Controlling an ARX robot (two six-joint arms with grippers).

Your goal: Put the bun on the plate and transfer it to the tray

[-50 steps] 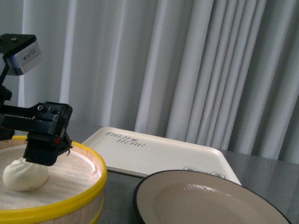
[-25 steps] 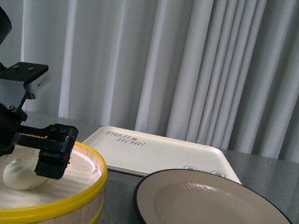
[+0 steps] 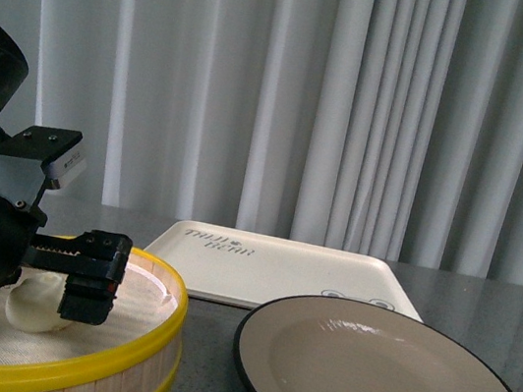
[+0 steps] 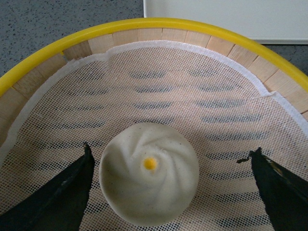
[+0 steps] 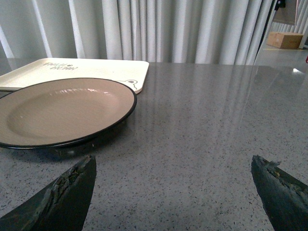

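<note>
The bun (image 3: 33, 304) sits on the mesh liner inside the yellow-rimmed steamer basket (image 3: 131, 359). My left gripper (image 3: 61, 296) is open and low in the basket, one finger on each side of the bun. In the left wrist view the bun (image 4: 149, 173) lies between the two dark fingertips (image 4: 72, 187), closer to one of them. The taupe plate (image 3: 382, 374) with its black rim stands empty at the front right. The cream tray (image 3: 280, 269) lies behind it. My right gripper (image 5: 173, 157) is open and empty over bare table beside the plate (image 5: 62, 108). It is out of the front view.
The steamer basket (image 4: 159, 24) has a raised yellow rim and wooden wall around the bun. The tray's edge (image 4: 226, 19) lies just beyond the basket. A grey speckled table (image 5: 202, 120) runs to a pale curtain (image 3: 356, 102) at the back.
My left gripper has sunk lower into the basket, its fingers coming down around the bun. The bun, plate and tray have not moved.
</note>
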